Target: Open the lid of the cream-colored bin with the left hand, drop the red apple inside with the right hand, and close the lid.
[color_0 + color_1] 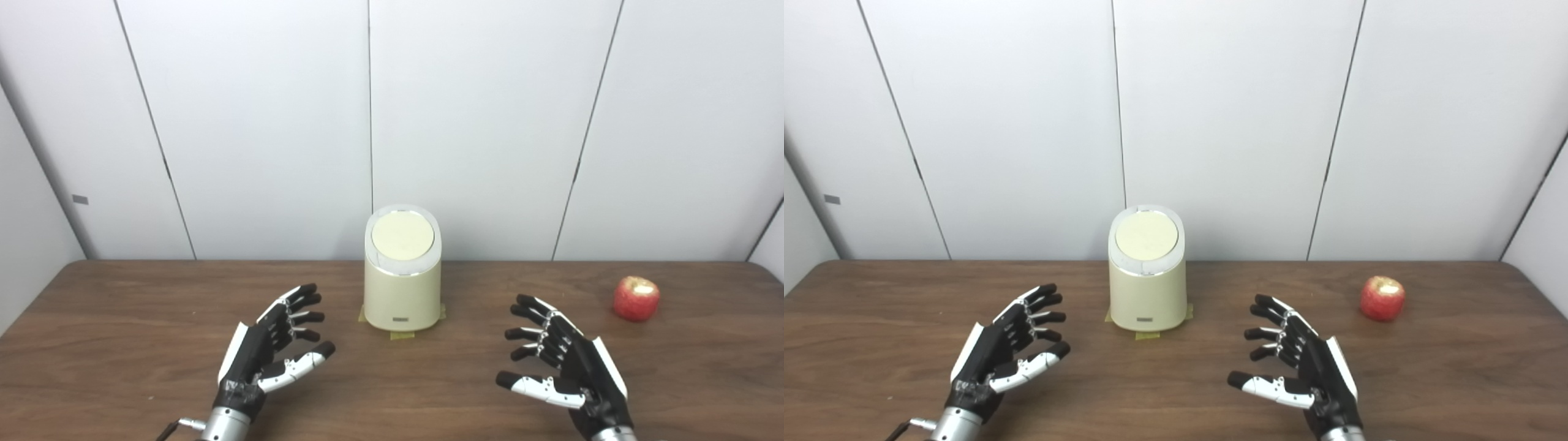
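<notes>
White wall panels close off the back of a dark wood bench (122, 318), which carries everything, largest first. Dead centre near the far edge stands the cream-colored bin (402, 294), upright, its round lid (402, 233) shut and tilted toward the robot. Yellowish tape tabs (403, 334) peek from under the bin's base, probably marking or fixing its spot so that lifting the lid will not shift it. To the left of the bin and nearer the robot, the left hand (269, 352) hovers empty with fingers spread, well placed for the lid. To the right of the bin, equally near, the right hand (560, 361) is likewise spread and holding nothing. Well to the right of the bin sits the red apple (636, 298), untouched, beyond the right hand. None of the 3 steps has begun.
</notes>
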Robot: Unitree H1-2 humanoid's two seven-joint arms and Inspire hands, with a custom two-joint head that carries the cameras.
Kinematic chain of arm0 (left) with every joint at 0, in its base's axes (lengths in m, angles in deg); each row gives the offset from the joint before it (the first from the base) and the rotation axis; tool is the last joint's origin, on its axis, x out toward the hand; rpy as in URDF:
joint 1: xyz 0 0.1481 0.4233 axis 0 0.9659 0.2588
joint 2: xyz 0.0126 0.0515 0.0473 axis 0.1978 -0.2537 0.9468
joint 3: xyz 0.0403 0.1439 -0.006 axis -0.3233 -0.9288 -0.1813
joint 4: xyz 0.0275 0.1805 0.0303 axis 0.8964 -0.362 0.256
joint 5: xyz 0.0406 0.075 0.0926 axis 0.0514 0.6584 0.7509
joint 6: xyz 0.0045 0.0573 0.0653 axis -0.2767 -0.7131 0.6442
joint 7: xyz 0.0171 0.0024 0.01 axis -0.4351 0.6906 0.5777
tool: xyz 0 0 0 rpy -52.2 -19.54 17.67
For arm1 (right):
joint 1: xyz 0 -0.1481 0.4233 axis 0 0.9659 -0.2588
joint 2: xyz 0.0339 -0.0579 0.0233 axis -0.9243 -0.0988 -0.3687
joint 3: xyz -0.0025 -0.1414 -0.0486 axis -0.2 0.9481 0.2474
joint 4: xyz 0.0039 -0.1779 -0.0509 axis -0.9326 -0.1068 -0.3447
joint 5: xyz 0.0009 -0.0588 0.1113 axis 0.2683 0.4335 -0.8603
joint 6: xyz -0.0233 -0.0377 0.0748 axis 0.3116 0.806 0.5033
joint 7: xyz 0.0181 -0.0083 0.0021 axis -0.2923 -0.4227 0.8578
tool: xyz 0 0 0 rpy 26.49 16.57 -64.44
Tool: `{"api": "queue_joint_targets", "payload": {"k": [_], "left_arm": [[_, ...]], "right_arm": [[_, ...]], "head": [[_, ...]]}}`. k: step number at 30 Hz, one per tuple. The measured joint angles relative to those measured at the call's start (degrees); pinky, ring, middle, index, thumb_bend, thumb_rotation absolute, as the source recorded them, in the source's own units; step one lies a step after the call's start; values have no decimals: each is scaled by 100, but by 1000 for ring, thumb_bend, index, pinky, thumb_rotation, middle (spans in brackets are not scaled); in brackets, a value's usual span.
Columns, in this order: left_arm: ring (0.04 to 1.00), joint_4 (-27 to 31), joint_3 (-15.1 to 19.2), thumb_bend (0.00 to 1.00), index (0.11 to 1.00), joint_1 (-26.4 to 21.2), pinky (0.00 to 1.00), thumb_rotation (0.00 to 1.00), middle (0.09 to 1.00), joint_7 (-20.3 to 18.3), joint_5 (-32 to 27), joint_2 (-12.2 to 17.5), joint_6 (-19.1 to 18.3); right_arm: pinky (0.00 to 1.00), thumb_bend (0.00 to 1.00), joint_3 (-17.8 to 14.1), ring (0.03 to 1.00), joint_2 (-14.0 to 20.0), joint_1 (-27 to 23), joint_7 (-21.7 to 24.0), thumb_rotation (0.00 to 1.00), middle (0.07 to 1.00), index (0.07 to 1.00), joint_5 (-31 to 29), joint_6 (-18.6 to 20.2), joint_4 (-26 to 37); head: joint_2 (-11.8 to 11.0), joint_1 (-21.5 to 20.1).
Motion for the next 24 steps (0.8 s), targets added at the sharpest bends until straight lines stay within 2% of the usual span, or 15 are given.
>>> {"api": "queue_joint_targets", "payload": {"k": [7, 14, 15, 19, 21, 22, 24], "left_arm": [[746, -15, 0, 638, 853, -9, 607, 116, 830, 0, -4, 5, 0], [745, -16, -1, 638, 856, -9, 625, 132, 828, 4, 0, 5, 8], [749, -16, -2, 644, 858, -9, 631, 154, 829, 10, 6, 4, 8], [840, 15, -59, 758, 927, -7, 710, 402, 895, -77, -43, 22, -97], [887, 65, -141, 819, 949, 8, 765, 447, 923, -179, -50, 59, -301], [918, 124, -178, 847, 962, 31, 829, 456, 941, -187, -29, 63, -395], [950, 196, -196, 873, 983, 51, 880, 464, 966, -166, 15, 43, -503]], "right_arm": [[520, 794, -2, 672, 0, -1, 0, 123, 806, 810, -92, -5, -82], [517, 797, -1, 669, 2, -1, -6, 157, 800, 805, -69, -9, -82], [518, 796, -1, 668, 2, -1, -6, 161, 799, 804, -69, -14, -83], [515, 792, 0, 668, 9, -1, -1, 147, 801, 807, -74, -39, -105], [511, 793, 0, 670, 11, -2, 2, 140, 804, 810, -82, -43, -113], [507, 791, 0, 669, 12, -3, 3, 133, 804, 809, -82, -57, -125], [505, 789, 0, 670, 15, -4, 3, 119, 804, 808, -85, -89, -156]], "head": [[17, 0], [0, 0], [0, 0], [-26, 18], [-44, 26], [-62, 26], [-79, 26]]}}
